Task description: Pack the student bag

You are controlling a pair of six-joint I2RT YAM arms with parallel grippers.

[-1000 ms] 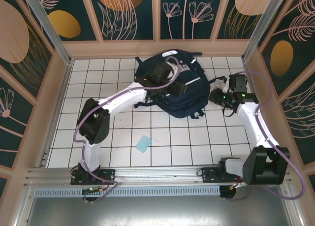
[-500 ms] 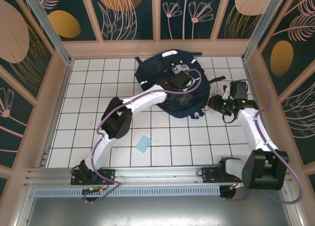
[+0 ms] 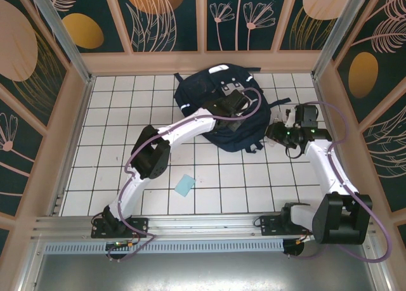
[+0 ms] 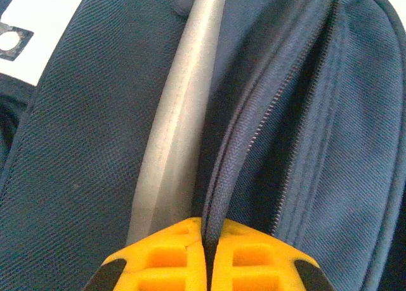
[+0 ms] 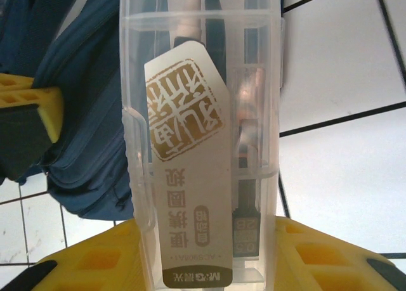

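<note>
Jaws: L gripper (image 4: 208, 243) closed, pinching a fabric fold by the zipper of the student bag (image 3: 198, 91). R gripper (image 5: 209, 256) clamped on 1 clear plastic case (image 5: 203, 113) w/ a printed label inside. 1 white tiled table (image 3: 114, 132). 1 bag, navy, lies at its far centre. Case is held just right of the bag. 1 small light-blue flat piece (image 3: 185, 185) lies on the tiles nr the front, well apart from the bag.
</note>
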